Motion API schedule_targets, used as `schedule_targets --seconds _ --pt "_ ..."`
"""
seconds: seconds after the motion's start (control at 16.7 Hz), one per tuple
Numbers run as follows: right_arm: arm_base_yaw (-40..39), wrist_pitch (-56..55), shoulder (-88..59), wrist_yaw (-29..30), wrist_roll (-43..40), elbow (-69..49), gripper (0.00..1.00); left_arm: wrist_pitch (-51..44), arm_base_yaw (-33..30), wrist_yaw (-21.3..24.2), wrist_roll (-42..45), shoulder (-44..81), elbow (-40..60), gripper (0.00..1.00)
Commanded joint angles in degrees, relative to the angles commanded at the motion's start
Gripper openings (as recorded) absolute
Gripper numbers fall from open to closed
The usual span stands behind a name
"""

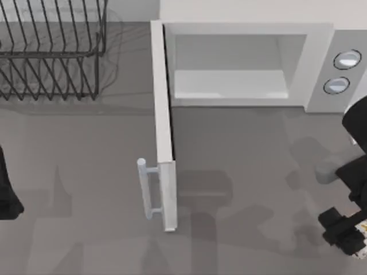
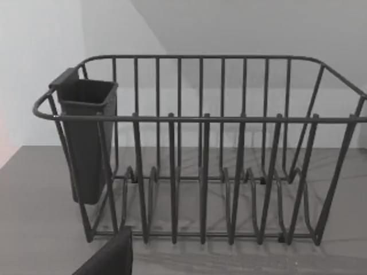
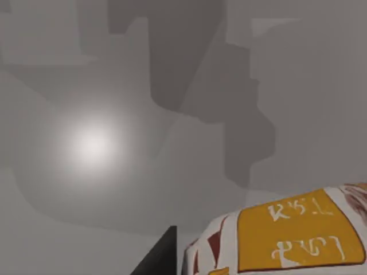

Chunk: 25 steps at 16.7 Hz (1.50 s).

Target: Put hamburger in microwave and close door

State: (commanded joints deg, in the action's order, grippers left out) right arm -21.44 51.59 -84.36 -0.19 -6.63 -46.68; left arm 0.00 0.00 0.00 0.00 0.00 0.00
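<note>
From above, one grey table (image 1: 86, 200) carries one microwave (image 1: 246, 34) with two knobs (image 1: 342, 71), its door (image 1: 163, 126) swung wide, one dish rack (image 1: 51, 51), and the left arm parked at the left edge. The left wrist view faces that rack (image 2: 200, 154) and one dark cup (image 2: 86, 137). At the table's right edge the right gripper (image 1: 347, 235) sits over the hamburger (image 3: 287, 240); its fingers grasp it.

Microwave (image 1: 241, 63) mouth unobstructed, door (image 1: 163, 132) open.

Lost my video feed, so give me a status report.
Right gripper raised at table's right edge, holding the hamburger. Left arm parked at left edge. Microwave door wide open, nothing blocking the cavity.
</note>
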Motion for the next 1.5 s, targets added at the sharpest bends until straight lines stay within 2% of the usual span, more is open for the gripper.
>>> schedule_targets --seconds 0.3,0.78,1.08,1.5 --pt "0.14 12.01 5.22 0.01 -0.27 -7.34 0.0 0.0 0.0 0.0 0.0 0.0 0.0 1.0" --pt "-0.4 10.7 4.34 0.71 0.18 -8.45 0.0 0.0 0.0 0.0 0.0 0.0 0.0 1.0" --pt "-2.86 -4.16 -4.8 6.13 3.37 -12.23 0.0 0.0 0.0 0.0 0.0 0.0 0.0 1.0" --pt "-7.31 -43.46 -25.34 18.18 10.62 -16.87 0.0 0.0 0.0 0.0 0.0 0.0 0.0 1.0"
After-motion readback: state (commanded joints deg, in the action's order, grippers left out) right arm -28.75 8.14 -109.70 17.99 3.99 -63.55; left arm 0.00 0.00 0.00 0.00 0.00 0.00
